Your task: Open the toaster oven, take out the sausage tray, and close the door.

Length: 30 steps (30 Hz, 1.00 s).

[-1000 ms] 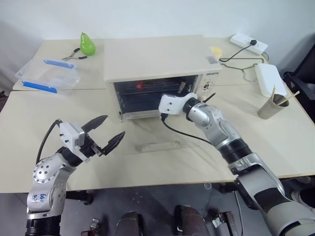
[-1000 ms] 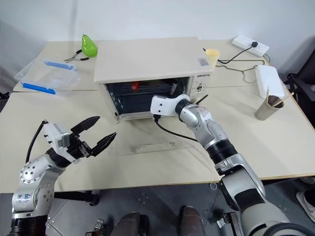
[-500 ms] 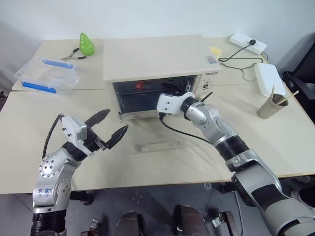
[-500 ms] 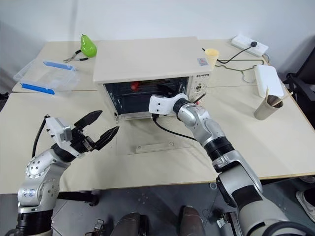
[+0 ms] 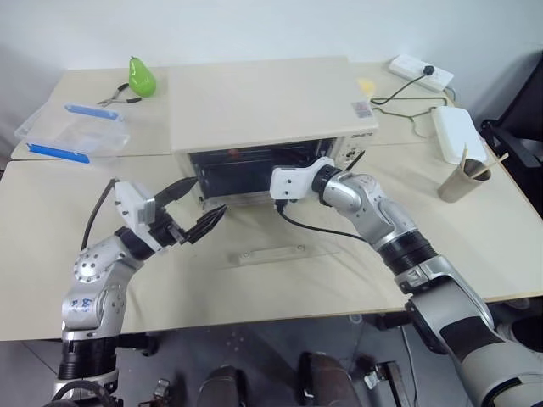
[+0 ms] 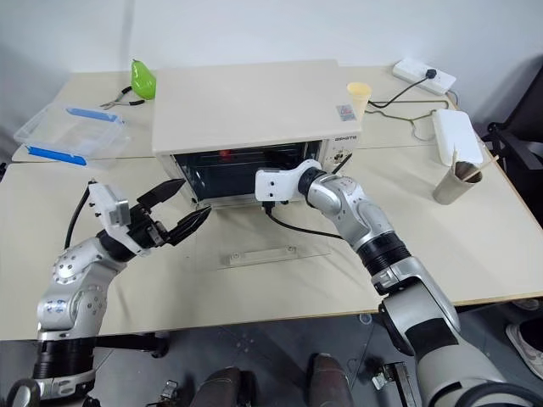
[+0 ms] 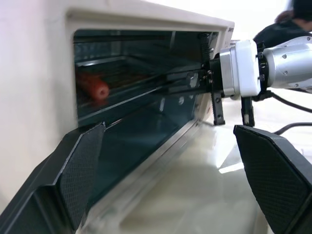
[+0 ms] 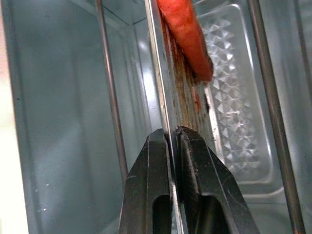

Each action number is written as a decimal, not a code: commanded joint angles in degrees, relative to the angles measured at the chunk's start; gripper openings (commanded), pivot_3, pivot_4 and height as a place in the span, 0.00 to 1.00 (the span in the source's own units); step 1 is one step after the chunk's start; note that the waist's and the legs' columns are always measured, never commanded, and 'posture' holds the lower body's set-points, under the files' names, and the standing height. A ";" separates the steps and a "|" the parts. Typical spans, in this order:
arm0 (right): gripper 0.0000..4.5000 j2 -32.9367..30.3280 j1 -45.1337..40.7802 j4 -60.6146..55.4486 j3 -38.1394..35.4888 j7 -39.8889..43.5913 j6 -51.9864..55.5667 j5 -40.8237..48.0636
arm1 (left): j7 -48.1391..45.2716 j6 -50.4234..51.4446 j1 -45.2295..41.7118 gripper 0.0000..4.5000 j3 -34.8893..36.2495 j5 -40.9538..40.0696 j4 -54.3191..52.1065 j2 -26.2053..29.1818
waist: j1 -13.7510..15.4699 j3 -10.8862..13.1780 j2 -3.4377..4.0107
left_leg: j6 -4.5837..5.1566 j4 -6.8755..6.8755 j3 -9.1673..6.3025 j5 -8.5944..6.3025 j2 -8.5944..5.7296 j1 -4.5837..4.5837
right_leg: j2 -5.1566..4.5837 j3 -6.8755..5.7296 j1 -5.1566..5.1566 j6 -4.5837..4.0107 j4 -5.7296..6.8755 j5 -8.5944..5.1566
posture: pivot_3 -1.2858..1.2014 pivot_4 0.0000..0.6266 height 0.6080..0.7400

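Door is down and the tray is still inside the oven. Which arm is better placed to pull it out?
Right. The right gripper is inside the toaster oven, shut on the front rim of the sausage tray. The left gripper hangs open outside, by the oven's left front corner, holding nothing.

Head views look down; both wrist views closely face the toaster oven (image 5: 271, 110).
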 commanded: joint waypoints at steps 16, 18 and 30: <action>0.02 -2.81 2.36 -9.38 -2.09 6.73 -6.00 6.56 | -2.15 2.11 -11.40 1.00 3.49 -3.84 9.50 2.44 | 0.01 0.00 -0.01 | -0.03 -0.08 -0.03 0.02 -0.01 -0.03 | 0.00 -0.09 -0.06 0.00 0.01 0.00 | 0.52 0.24 1.00; 0.02 -3.15 3.04 -10.47 -2.10 7.57 -5.69 6.90 | -2.45 2.34 -11.74 1.00 3.36 -3.88 9.93 2.61 | 0.02 0.00 -0.01 | -0.03 -0.06 -0.03 0.02 -0.01 -0.03 | 0.00 -0.09 -0.05 0.00 0.01 0.00 | 0.52 0.24 1.00; 0.02 -7.98 18.92 -33.40 -4.98 15.43 0.10 10.05 | -5.47 4.19 -12.37 1.00 3.14 -3.74 12.63 4.73 | 0.62 0.00 -0.01 | -0.04 0.05 -0.02 0.02 -0.01 -0.03 | 0.00 -0.08 -0.02 0.00 0.04 0.00 | 0.52 0.24 1.00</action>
